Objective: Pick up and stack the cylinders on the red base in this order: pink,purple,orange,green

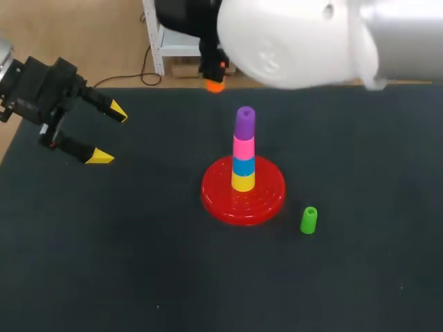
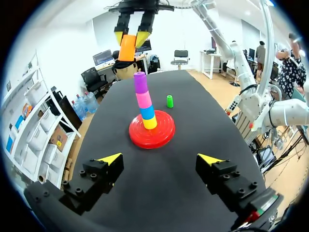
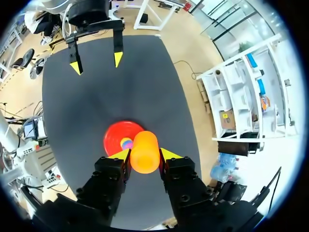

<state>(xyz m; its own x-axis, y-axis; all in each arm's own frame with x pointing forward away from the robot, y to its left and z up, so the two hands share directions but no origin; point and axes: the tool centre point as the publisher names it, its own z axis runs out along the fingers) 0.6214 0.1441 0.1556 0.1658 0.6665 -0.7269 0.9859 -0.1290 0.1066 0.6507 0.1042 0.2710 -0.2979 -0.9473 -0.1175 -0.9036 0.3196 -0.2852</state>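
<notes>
Above stack [image 2: 144,104] — right hand [image 2: 130,37], orange cylinder [image 2: 127,49]

Robotics lab: left arm [image 1: 21,79] and right arm [image 1: 297,34] over a black table [image 1: 104,263].

Nothing readable here tbh. I can't make out any letters, numbers or labels on the red base [image 1: 270,194], the stacked cylinders [image 1: 243,149] on it, the green cylinder [image 1: 309,220] just beside the base, the orange cylinder [image 3: 145,152] or the desk [image 1: 104,263]. If there's any print, it's too small to tell.
</notes>
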